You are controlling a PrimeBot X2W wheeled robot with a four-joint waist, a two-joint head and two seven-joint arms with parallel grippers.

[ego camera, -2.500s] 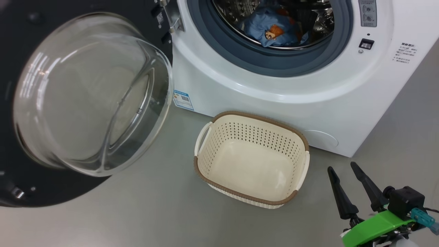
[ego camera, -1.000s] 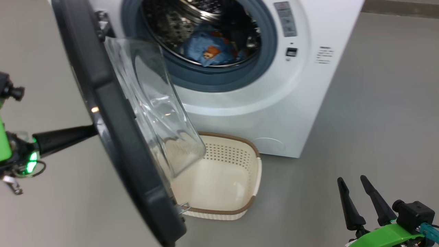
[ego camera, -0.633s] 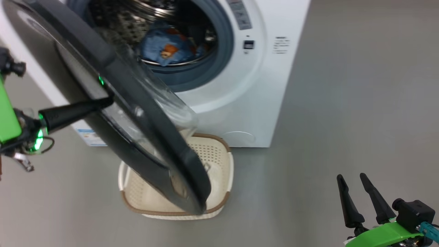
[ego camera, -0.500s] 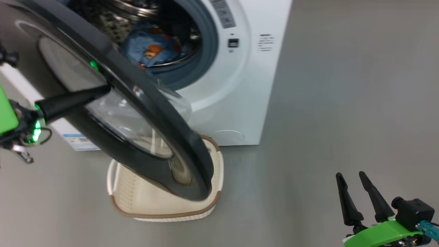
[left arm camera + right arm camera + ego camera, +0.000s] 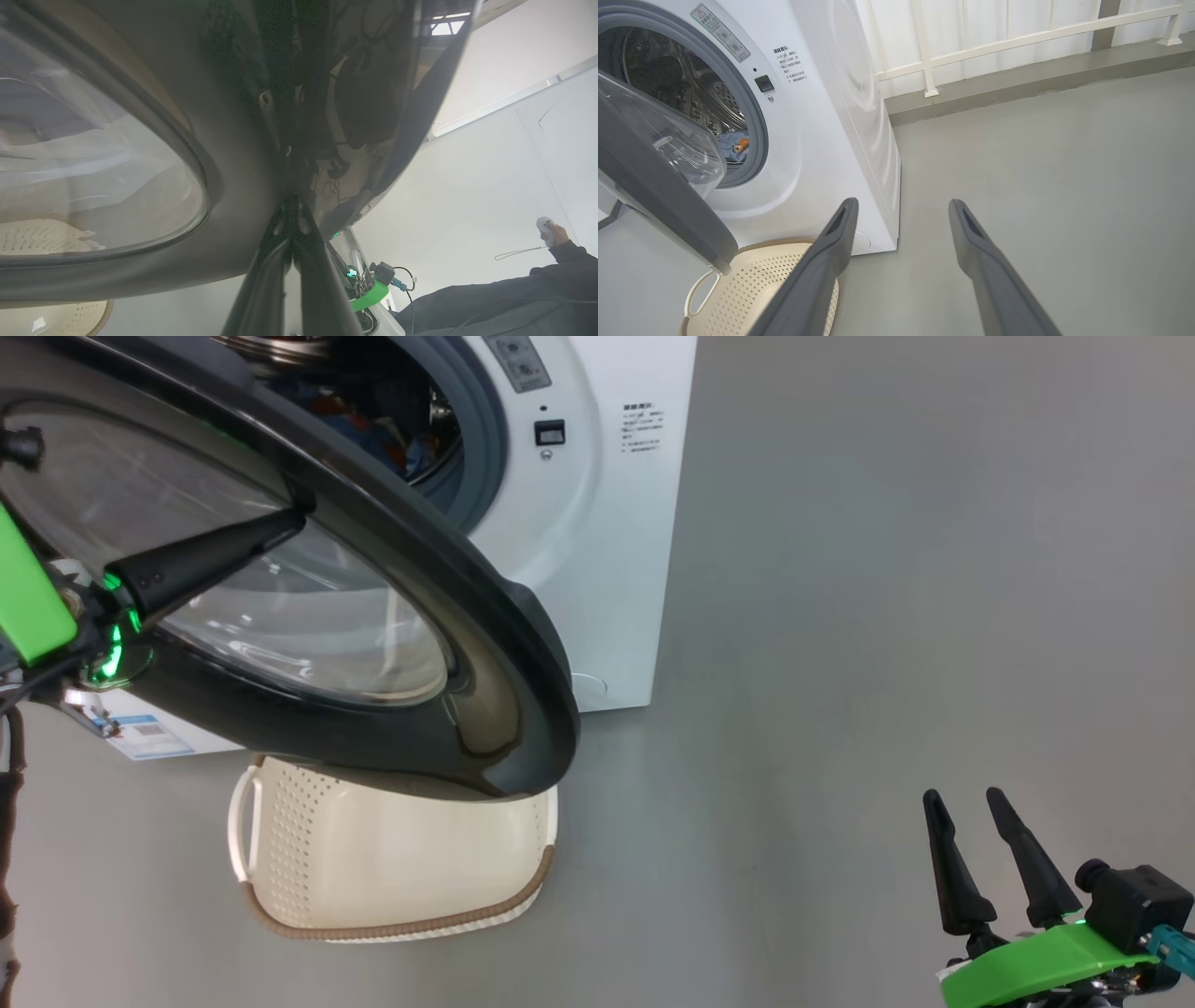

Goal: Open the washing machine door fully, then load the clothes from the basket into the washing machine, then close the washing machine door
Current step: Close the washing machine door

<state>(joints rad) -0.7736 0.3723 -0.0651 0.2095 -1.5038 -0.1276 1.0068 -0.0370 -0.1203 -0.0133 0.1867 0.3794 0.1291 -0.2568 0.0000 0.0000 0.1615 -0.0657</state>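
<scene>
The washing machine door [image 5: 485, 644], black-rimmed with a clear glass bowl, stands half swung across the drum mouth of the white washing machine [image 5: 607, 523]. My left gripper [image 5: 297, 520] is shut, and its tips touch the door's outer face, seen close in the left wrist view [image 5: 290, 205] against the glossy rim [image 5: 233, 140]. The clothes [image 5: 733, 144], light blue with an orange bear, lie inside the drum and also peek past the door [image 5: 373, 429]. The basket [image 5: 373, 868] sits on the floor under the door's lower edge, its inside [image 5: 761, 280] bare. My right gripper [image 5: 963, 798] hangs open at the lower right, holding nothing.
Grey floor [image 5: 887, 616] stretches open to the right of the machine. A low kerb and white railing [image 5: 1017, 42] run behind it. A person's hand holding a small white device [image 5: 545, 227], with a dark sleeve below, shows at the right of the left wrist view.
The door has swung from wide open towards the machine, with my shut left gripper against its outer face. The head camera has turned too. The right gripper stays open.
</scene>
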